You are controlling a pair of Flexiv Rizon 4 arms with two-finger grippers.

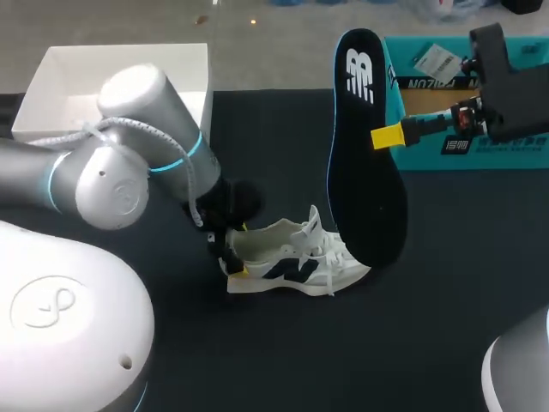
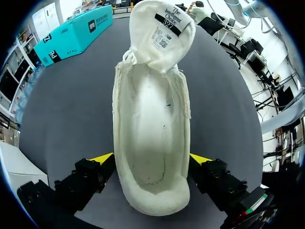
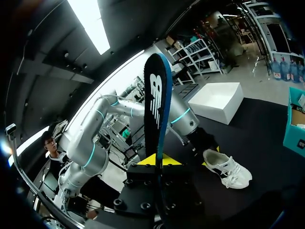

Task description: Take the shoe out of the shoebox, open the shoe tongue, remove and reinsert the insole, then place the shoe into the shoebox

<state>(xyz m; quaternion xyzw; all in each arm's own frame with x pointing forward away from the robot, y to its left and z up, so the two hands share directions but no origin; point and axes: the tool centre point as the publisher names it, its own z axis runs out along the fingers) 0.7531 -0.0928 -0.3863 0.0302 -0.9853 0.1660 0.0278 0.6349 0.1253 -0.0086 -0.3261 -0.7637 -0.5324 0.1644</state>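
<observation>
A white shoe [image 1: 292, 257] with a dark logo lies on the black table, its tongue folded forward. In the left wrist view the shoe [image 2: 151, 119] has no insole in it. My left gripper [image 2: 151, 157] is open and straddles the heel, its yellow tips close beside the shoe's sides. In the head view the left gripper [image 1: 232, 251] sits at the heel end. My right gripper [image 1: 386, 136] is shut on the black, blue-edged insole [image 1: 364, 163] and holds it upright above the shoe's toe. From the right wrist, the insole [image 3: 155, 105] stands upright between the fingers of the right gripper [image 3: 157, 161].
The teal shoebox [image 1: 480, 112] stands at the back right, just behind the right gripper. A white box [image 1: 120, 86] sits at the back left beyond the left arm. Bare black table lies in front of the shoe.
</observation>
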